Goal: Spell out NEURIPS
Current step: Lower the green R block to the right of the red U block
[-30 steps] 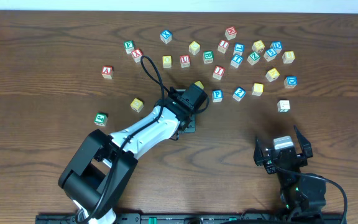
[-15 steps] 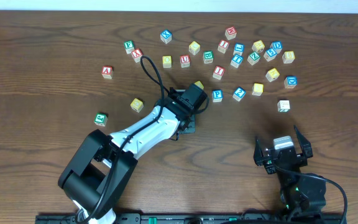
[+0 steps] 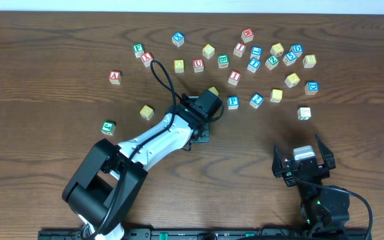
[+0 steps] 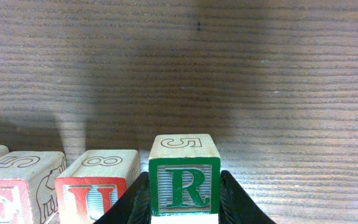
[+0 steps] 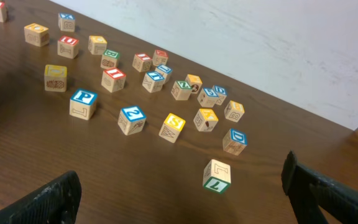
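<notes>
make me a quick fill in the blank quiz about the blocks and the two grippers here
The left gripper has its jaws shut on a small wooden alphabet cube whose front shows a green letter ____.
The top face of that held cube shows the numeral ____.
Next to it, on its left in the left wrist view, stands a second wooden cube with a red letter ____.
The right gripper has its jaws ____ with nothing between them.
Missing words: R; 5; U; open
</notes>
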### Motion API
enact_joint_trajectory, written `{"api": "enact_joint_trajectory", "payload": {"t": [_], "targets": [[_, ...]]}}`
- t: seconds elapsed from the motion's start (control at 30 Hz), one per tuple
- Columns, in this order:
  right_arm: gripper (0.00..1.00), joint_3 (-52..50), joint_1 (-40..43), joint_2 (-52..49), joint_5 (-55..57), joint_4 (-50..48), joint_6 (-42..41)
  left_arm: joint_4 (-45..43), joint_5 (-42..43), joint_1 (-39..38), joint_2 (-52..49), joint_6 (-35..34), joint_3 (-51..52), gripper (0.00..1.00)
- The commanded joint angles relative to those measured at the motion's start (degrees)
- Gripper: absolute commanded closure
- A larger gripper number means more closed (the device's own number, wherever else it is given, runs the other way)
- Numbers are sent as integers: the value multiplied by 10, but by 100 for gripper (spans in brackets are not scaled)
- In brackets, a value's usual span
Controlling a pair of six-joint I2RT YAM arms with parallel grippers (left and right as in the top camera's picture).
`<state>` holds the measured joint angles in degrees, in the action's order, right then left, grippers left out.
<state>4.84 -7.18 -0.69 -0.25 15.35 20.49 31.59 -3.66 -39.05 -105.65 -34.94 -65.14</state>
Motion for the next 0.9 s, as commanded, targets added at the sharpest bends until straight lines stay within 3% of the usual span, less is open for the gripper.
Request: {"api": "enact_joint_trajectory", "payload": {"t": [0.0, 0.87], "targets": [[1, -1, 8, 4, -1, 2, -7, 20, 17, 1, -5, -8, 13, 93], [1, -1, 8, 4, -1, 2, -7, 15, 21, -15, -5, -9, 13, 92]]}}
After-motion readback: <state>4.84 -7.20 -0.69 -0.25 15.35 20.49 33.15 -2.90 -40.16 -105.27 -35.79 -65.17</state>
